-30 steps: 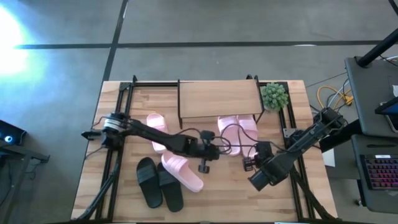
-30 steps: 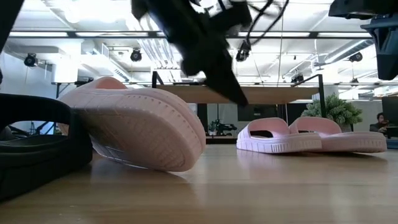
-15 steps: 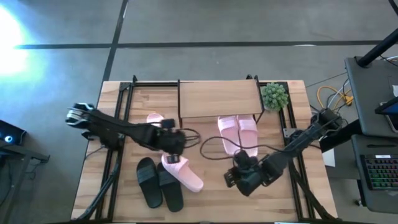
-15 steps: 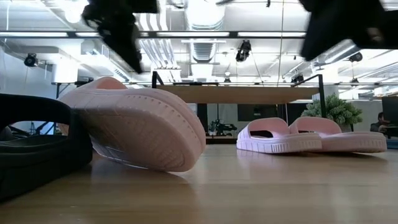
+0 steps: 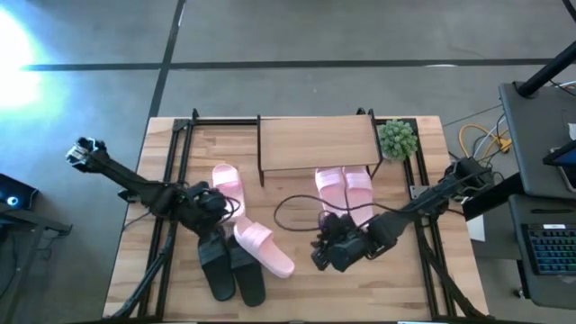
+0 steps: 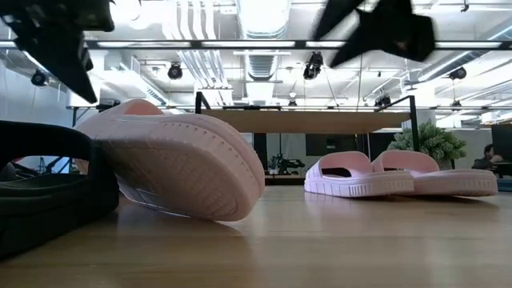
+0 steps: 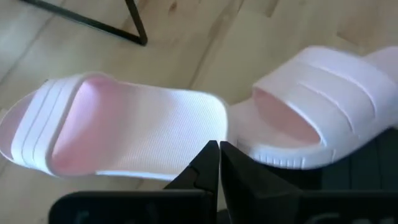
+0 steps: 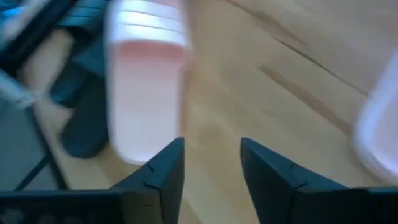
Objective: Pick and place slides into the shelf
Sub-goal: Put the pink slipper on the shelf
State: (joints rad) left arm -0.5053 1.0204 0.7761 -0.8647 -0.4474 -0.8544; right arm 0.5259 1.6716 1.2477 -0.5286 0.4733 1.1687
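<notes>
We take as the thing in hand the pale pink slide (image 5: 264, 249) lying loose on the surface, well in front of the shelf (image 5: 317, 143) and touching the black pair (image 5: 229, 264) on the side away from the plant (image 5: 397, 138). Its long axis runs obliquely across the surface, one end toward the shelf and the other toward the front edge; the right wrist view shows its strap (image 8: 151, 25) at the end farther from that camera. The right gripper (image 5: 321, 255) hovers just beside it, on the plant side, jaws released with a clear gap and facing the slide along the surface, so we judge the right arm better placed for this pick. The left gripper (image 5: 203, 202) hangs over the gap between this slide and a second pink slide (image 5: 226, 183) nearer the shelf, jaws clenched on nothing. A further pink pair (image 5: 345, 191) lies at the shelf's foot, axes pointing toward the shelf. The shelf's top board carries no slide.
</notes>
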